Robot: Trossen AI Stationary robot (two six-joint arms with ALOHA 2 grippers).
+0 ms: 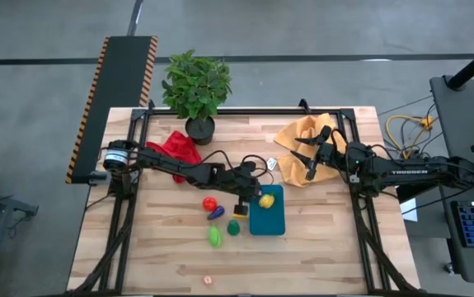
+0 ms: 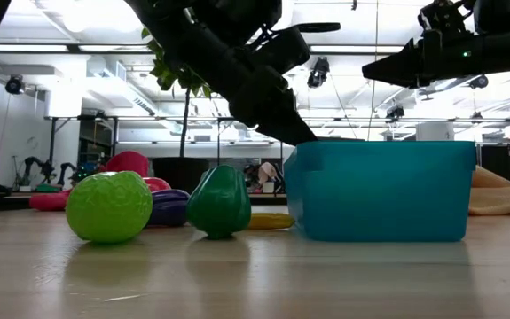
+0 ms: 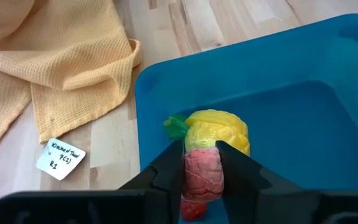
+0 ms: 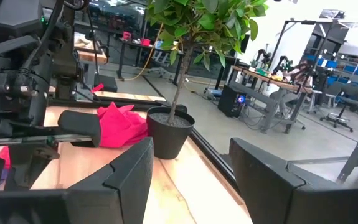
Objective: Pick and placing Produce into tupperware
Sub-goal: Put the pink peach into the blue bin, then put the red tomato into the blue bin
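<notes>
Held a pink fruit (image 3: 207, 155) in the left pincer (image 3: 200, 168) over the tub's (image 1: 271, 224) far-left corner, a yellow piece inside, four pieces waiting on the surface (image 1: 171, 256), right pincer (image 4: 188, 168) wide and idle above the yellow cloth (image 1: 302, 140).

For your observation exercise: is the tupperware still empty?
No. The left pincer holds a pink produce piece inside the tupperware.
</notes>
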